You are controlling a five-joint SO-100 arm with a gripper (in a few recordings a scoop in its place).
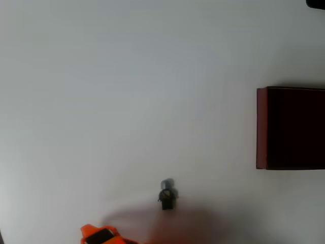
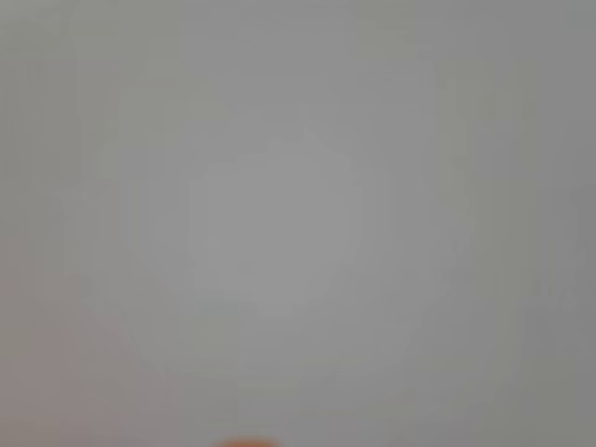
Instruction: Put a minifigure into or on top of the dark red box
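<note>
The minifigure (image 1: 167, 193), dark-bodied with a grey head, lies on the white table (image 1: 127, 101) near the bottom middle of the overhead view. The dark red box (image 1: 290, 128) sits at the right edge, its maroon left wall visible and its interior almost black. An orange part of the arm (image 1: 101, 236) pokes in at the bottom edge, left of the minifigure and apart from it. Its fingers are cut off by the frame, so their state is unclear. The wrist view is a blurred grey surface with a sliver of orange (image 2: 244, 442) at the bottom.
A dark object (image 1: 316, 3) shows at the top right corner. The white table stretches bare between the minifigure and the box.
</note>
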